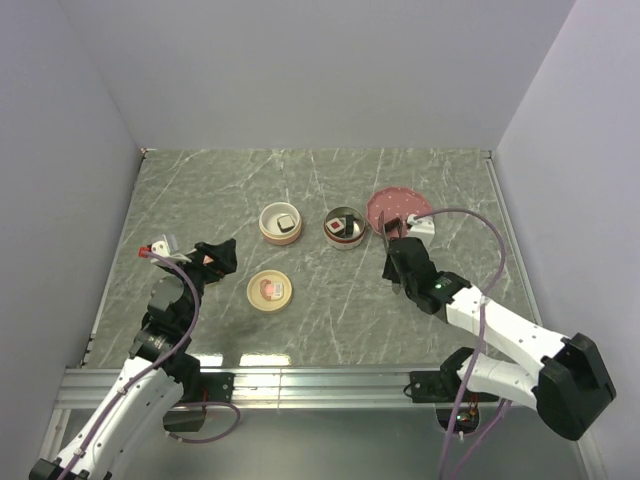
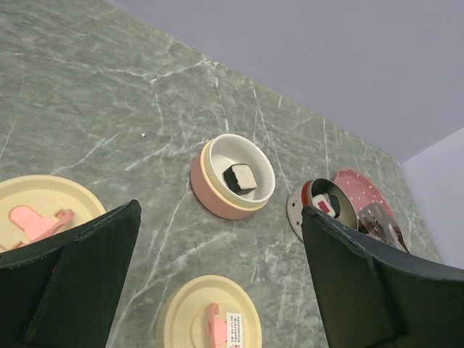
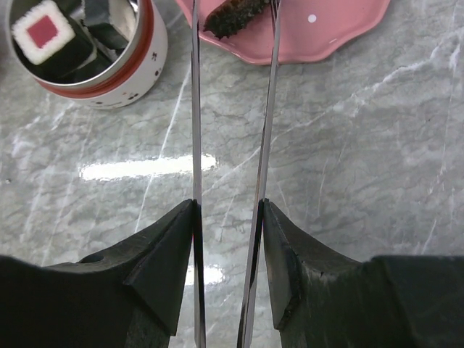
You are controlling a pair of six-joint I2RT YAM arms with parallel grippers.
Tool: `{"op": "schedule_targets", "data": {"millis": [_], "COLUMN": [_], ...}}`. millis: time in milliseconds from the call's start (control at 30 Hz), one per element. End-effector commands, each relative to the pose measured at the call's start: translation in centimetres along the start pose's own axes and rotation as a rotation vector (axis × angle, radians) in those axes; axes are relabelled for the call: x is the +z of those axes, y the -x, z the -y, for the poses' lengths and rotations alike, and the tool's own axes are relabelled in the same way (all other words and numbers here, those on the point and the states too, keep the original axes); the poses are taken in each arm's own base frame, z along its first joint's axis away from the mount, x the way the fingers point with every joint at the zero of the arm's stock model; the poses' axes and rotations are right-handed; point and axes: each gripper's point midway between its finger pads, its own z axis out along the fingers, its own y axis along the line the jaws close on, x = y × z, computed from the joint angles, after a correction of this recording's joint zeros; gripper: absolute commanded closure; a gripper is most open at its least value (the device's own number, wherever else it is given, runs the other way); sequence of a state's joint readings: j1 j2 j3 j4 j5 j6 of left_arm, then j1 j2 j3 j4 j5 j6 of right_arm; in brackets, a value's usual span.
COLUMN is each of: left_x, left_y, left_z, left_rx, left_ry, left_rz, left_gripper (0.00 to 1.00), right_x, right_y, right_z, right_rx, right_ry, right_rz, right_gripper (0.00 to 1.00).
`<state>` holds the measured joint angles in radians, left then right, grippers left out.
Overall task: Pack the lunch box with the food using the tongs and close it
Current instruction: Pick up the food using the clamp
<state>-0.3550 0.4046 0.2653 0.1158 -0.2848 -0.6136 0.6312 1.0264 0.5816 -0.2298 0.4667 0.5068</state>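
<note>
On the left side of the table (image 1: 330, 330), the left arm (image 1: 150, 350) leans up and forward from its base at the near edge. The left gripper (image 1: 190, 255) points out over the table with its two black fingers spread as wide as they go. It has nothing in it. A cream lid (image 2: 43, 199) with a pink shape on top lies flat on the table under this gripper.

A little to the right, nearer the middle, lies a second cream lid (image 1: 270, 290), also flat on the table.

Behind that is a pink bowl (image 2: 210, 192) standing upright. One black-and-white piece (image 2: 240, 177) of food sits inside it.

Just to the right of the pink bowl stands a spotted bowl (image 3: 138, 58) with a red band near its rim. A red-centred piece (image 3: 43, 29) lies in it, with more black pieces (image 3: 109, 14) packed beside it.

Next comes the right arm (image 1: 500, 335). It bends in from the near right corner and reaches toward the back of the table. The right gripper (image 3: 228, 206) is partly closed and squeezes the tongs (image 3: 194, 130), one finger pressed on each thin metal arm. The tongs stick straight out in front of the gripper, low over the table.

The tips of the tongs reach the near edge of the pink plate (image 3: 326, 29), just right of the spotted bowl. A dark piece (image 3: 233, 16) of food sits between the two tips, over the plate. I cannot tell if it is lifted off the plate or resting on it.
</note>
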Motion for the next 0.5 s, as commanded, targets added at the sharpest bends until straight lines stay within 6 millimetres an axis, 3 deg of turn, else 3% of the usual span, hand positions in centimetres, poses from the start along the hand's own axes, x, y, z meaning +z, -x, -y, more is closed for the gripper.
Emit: {"op": "schedule_targets", "data": {"millis": [0,200,467], "left_x": [0.0,-0.2,-0.1], "left_y": [0.7,1.0,0.9], "left_z": [0.8,0.9,0.7], "left_rx": [-0.008,-0.014,-0.011], "left_ry": [-0.038,-0.041,-0.034], "left_rz": [0.028,0.039,0.036], "left_gripper": [0.01,0.01,0.00], "right_x": [0.8,2.4,3.1], "right_y": [2.8,3.6,4.3], "right_z": [-1.3,-1.2,-0.9], "right_rx": [0.022,0.015,0.001], "right_ry": [0.007,-0.018,-0.054], "right_rz": [0.053,0.043,0.031], "right_gripper": [0.51,0.51,0.51]}}
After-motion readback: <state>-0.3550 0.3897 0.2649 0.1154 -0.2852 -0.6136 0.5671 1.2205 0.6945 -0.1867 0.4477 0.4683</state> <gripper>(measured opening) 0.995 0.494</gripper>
